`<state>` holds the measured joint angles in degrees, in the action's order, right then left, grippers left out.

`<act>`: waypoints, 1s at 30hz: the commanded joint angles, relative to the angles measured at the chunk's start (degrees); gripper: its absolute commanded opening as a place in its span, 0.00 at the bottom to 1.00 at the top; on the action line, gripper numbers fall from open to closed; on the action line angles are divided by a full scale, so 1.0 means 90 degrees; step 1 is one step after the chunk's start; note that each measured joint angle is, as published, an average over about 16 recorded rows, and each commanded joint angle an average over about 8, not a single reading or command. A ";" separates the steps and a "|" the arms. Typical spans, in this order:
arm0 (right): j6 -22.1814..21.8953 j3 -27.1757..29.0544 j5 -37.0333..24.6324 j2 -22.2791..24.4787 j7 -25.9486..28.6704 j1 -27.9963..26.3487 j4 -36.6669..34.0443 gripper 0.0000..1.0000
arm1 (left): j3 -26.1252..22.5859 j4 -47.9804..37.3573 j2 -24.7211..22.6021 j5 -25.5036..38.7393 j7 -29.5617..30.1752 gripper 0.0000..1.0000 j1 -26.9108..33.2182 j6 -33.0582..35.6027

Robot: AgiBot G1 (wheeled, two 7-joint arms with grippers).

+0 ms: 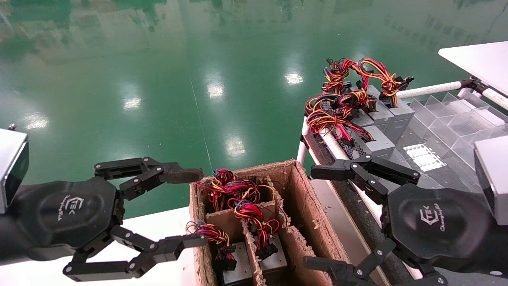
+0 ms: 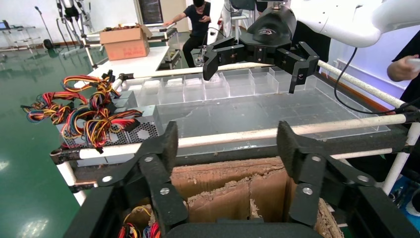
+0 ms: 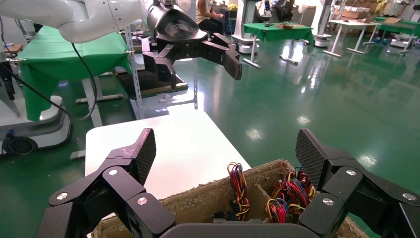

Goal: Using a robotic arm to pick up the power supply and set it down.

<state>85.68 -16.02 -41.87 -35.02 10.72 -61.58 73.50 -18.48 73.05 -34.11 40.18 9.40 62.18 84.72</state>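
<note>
- Cardboard box (image 1: 301, 186) on the white desk (image 1: 158, 226), split by dividers into cells.
- Held the power supply (image 1: 278, 258) in a middle cell, grey top showing below its wire bundle (image 1: 254, 216).
- Appeared to stand on end, long axis running down into the cell, so probably reachable only from above.
- Right claw (image 1: 317, 218): hung just outside the box's right wall, fingers spread wide, nothing between them.
- Lay to the left of that claw and lower, across the cardboard wall and an empty cell; looked closer to it than to the other arm.
- Left claw (image 1: 196, 207): hovered at the box's left wall, only partly open, closing and empty, one fingertip pad brown and worn.
- Stacked well apart on the rack (image 1: 428, 89) to the right: more grey supplies (image 1: 377, 143), wires tangled on top.
- Called for a short shift left over the cell, then a straight descent; loose wires likely to snag the fingers.
</note>
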 commanded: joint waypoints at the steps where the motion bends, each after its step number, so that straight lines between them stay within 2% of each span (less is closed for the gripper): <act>1: 0.0000 0.0000 0.0000 0.0000 0.0000 0.0000 0.0000 1.00 | 0.0000 0.0000 0.0000 0.0000 0.0000 0.00 0.0000 0.0000; 29: 0.0000 0.0000 0.0000 0.0000 0.0000 0.0000 0.0000 1.00 | 0.0000 0.0000 0.0000 0.0000 0.0000 0.00 0.0000 0.0000; 30: 0.0000 0.0000 0.0000 0.0000 0.0000 0.0000 0.0000 1.00 | 0.0000 0.0000 0.0000 0.0000 0.0000 0.12 0.0000 0.0000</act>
<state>85.68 -16.02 -41.87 -35.02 10.72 -61.58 73.50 -18.48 73.05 -34.11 40.18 9.40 62.18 84.72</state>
